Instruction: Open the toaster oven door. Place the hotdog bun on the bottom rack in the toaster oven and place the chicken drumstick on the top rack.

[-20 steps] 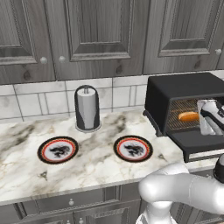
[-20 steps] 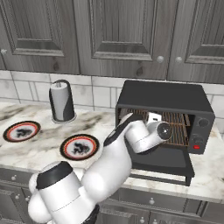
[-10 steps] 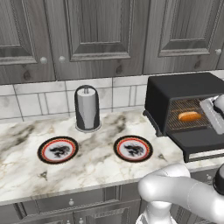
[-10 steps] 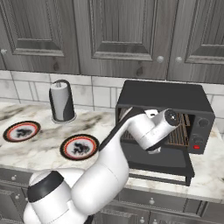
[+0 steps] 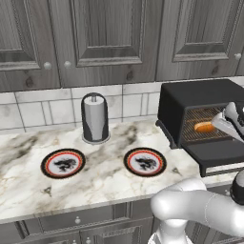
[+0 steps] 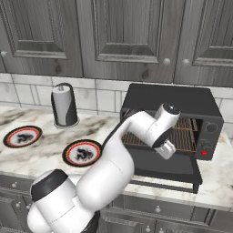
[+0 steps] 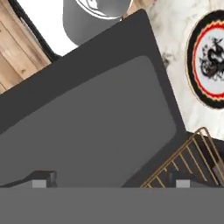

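Inside the toaster oven (image 5: 200, 112), on what is judged to be the bottom rack (image 5: 205, 136), the hotdog bun (image 5: 205, 127) is seen lying lengthwise near the front, so that half of the task is taken as done. The toaster oven door (image 5: 219, 151) is folded flat forward from the oven's lower edge, which leaves the cavity open for loading. Above that door, just in front of the oven's mouth, the gripper (image 5: 228, 125) is held with its jaws spread wide and nothing between them; in the hand view the dark door panel (image 7: 92, 127) and a corner of a wire rack (image 7: 188, 162) are looked down upon. The chicken drumstick cannot be made out in any view, and the top rack cannot be told apart from the glowing grid, so its state is left unjudged.

Left of the oven, on the marble counter (image 5: 109, 176), two red-rimmed plates are set: the nearer plate (image 5: 145, 161) just beside the oven door, the farther plate (image 5: 63, 163) well apart from it. Both appear bare of food. Behind them, further left of the oven against the tiled backsplash (image 5: 28, 114), a paper towel holder (image 5: 95, 118) stands upright. Above the oven, grey panelled cabinets (image 5: 109, 38) are hung, and drawers are fitted below the counter.
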Available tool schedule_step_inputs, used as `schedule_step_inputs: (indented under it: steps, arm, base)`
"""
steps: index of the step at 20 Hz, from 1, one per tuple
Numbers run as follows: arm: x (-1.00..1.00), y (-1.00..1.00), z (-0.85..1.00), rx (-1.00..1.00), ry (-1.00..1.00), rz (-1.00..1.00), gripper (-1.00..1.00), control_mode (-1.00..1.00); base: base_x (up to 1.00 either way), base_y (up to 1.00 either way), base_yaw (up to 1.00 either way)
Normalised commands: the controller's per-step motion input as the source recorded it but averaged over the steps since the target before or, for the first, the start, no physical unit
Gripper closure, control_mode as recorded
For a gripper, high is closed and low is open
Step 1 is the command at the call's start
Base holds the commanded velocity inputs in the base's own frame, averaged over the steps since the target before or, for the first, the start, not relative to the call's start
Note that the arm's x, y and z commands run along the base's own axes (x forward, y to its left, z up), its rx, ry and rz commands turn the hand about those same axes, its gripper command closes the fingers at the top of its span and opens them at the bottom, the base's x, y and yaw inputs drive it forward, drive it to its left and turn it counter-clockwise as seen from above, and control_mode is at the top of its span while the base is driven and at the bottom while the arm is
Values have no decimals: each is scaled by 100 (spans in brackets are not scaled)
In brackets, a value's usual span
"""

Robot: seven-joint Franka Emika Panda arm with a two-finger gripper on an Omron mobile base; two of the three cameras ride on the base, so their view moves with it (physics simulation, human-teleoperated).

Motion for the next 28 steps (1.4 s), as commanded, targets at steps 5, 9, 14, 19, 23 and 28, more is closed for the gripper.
schedule_step_inputs:
  steps: [5,9,14,19,23,28]
  arm:
    - [21,0,-64,-25,14,15,-100,-100]
    - [29,0,-37,-20,16,13,-100,-100]
    - [24,-24,-2,-10,18,9,-100,-100]
    - [26,-34,-6,-5,13,11,-100,-100]
    - [19,-16,-37,0,-1,12,-100,-100]
    - [0,0,-48,3,-17,8,-100,-100]
  base:
    - [0,0,0]
    - [0,0,0]
    - [0,0,0]
    - [0,0,0]
    - [0,0,0]
    - [0,0,0]
